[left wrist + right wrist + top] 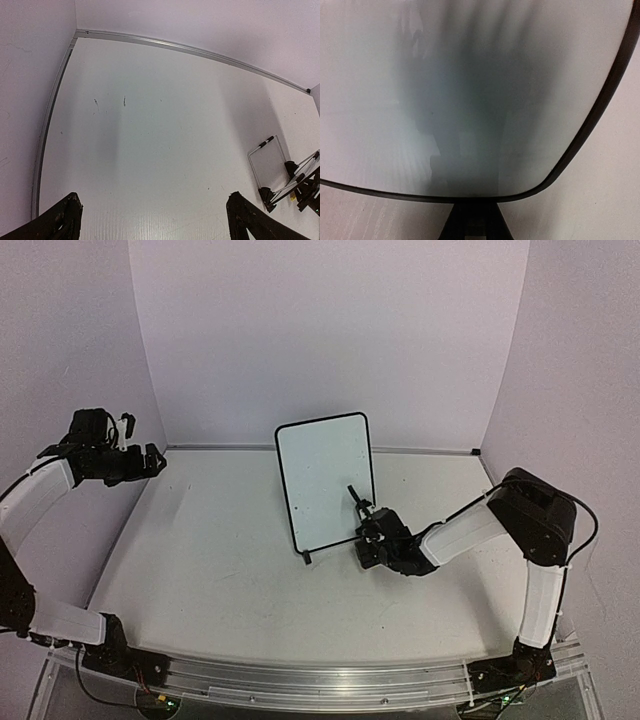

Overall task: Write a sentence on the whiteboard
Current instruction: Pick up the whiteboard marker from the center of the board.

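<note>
The whiteboard [326,478] stands upright at the table's middle, white with a thin black frame; one foot [306,558] shows. Its face is blank; the sentence is not visible. The board fills the right wrist view [470,85] and sits small at the right of the left wrist view [267,162]. My right gripper [366,532] is low at the board's bottom right corner. Its jaws meet in a dark wedge [474,205] against the bottom frame; whether they clamp it I cannot tell. My left gripper [150,462] is raised at the far left, open and empty [155,212]. No marker shows.
Pale walls close the table on the left, back and right, with a metal strip [190,49] along the back edge. The right arm [470,530] stretches low across the table's right side. A metal rail [330,680] runs along the near edge.
</note>
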Motion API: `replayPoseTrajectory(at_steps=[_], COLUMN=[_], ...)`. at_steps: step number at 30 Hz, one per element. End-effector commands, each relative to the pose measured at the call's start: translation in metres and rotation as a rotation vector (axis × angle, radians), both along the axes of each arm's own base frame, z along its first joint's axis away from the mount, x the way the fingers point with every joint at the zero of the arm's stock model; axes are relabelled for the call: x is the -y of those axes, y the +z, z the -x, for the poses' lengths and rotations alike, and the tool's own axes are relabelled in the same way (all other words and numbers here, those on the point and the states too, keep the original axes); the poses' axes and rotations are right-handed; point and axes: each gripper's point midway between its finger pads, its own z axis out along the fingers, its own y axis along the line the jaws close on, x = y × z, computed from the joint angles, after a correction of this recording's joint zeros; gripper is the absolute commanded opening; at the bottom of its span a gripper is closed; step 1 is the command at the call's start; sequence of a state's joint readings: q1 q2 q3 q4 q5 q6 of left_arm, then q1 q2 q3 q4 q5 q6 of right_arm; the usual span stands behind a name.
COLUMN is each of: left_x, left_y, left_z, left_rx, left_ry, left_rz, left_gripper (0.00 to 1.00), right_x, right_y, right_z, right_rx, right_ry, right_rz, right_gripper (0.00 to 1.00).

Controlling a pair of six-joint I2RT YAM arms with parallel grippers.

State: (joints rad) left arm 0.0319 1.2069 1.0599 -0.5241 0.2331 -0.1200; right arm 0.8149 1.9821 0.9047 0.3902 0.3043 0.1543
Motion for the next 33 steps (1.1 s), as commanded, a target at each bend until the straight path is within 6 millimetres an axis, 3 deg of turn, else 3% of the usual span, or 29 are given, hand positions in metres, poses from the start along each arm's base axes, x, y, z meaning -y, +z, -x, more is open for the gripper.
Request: replayPoseTrajectory(at_steps=[1, 6, 9, 12, 15, 17, 19, 23, 28, 33], left_x=[0.0, -0.001, 0.0, 0.0, 0.0, 0.0, 0.0, 0.001, 0.003, 0.004], left_y=[0.019, 0.019, 0.018, 0.017, 0.016, 0.016, 0.016, 0.016, 0.016, 0.017], left_z=[-0.007, -0.007, -0.007, -0.007, -0.006, -0.006, -0.006, -0.005, -0.003, -0.002], left_rx=[0.046, 0.044, 0.043, 0.04, 0.035, 0.036, 0.033, 0.032, 0.031, 0.034], left_ry=[-0.003, -0.001, -0.002, -0.001, -0.001, -0.001, -0.001, -0.003, -0.008, -0.011], left_rz=[-0.01, -0.009, -0.008, -0.007, -0.005, -0.005, -0.002, 0.002, 0.014, 0.019], left_gripper=[0.99, 0.99, 0.99, 0.99, 0.99, 0.99, 0.99, 0.99, 0.99, 0.99], right_x=[0.018, 0.013, 0.007, 0.006, 0.006, 0.012, 0.019, 0.042, 0.057, 0.063], right_y=[-0.01, -0.008, -0.006, 0.002, 0.021, 0.036, 0.055, 0.074, 0.071, 0.057], right_z=[0.007, 0.014, 0.018, 0.02, 0.024, 0.03, 0.037, 0.056, 0.079, 0.084], right_rx=[-0.003, -0.029, -0.052, -0.061, -0.059, -0.067, -0.067, -0.106, -0.223, -0.325], right_ry=[-0.164, -0.215, -0.217, -0.225, -0.216, -0.214, -0.216, -0.247, -0.309, -0.401], right_rz=[0.079, 0.047, 0.027, 0.001, -0.034, -0.044, -0.058, -0.052, -0.157, -0.271], right_gripper=[0.02, 0.03, 0.14, 0.34, 0.6, 0.71, 0.75, 0.81, 0.84, 0.84])
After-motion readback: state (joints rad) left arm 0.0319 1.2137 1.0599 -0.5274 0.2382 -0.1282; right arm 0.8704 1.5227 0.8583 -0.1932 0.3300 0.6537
